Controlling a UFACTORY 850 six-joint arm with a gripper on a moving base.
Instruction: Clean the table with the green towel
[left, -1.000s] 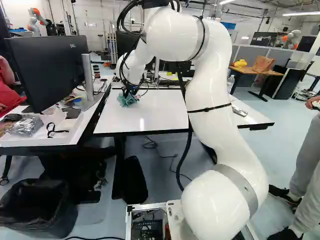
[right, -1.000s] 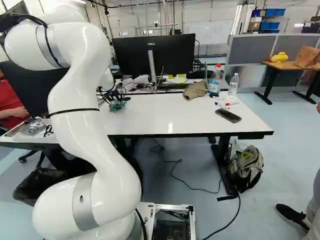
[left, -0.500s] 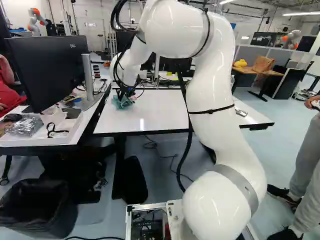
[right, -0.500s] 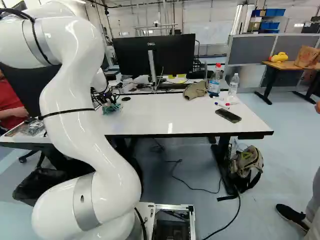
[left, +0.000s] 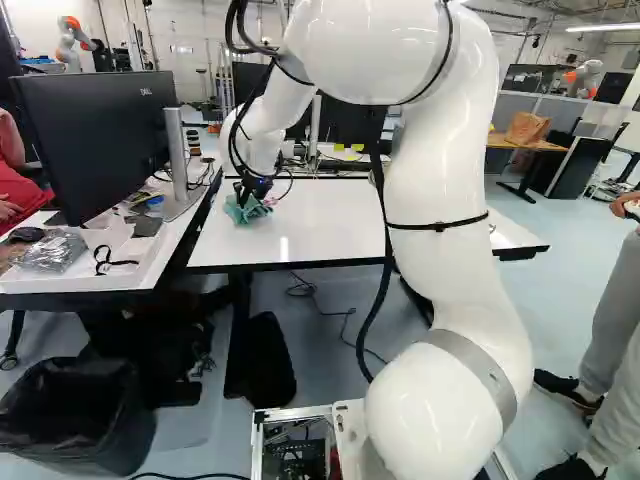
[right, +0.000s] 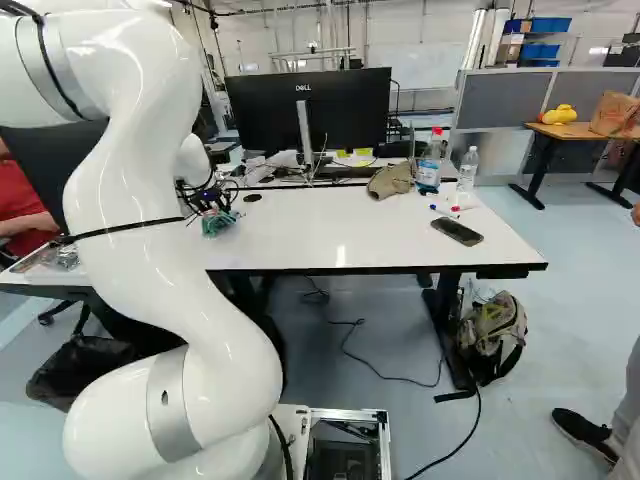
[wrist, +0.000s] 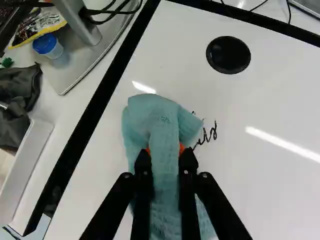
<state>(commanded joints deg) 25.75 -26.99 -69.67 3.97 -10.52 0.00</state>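
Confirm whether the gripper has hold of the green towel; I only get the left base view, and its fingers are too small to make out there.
Observer: It has. In the wrist view a fold of the green towel is squeezed between the two fingers of the gripper.
Operator: Then check the table around the towel and report any mark that I'd miss from here.
Observer: There is one: a short stretch of dark handwriting on the white table, right beside the towel's edge; it may run on under the cloth, but I can't tell how far.
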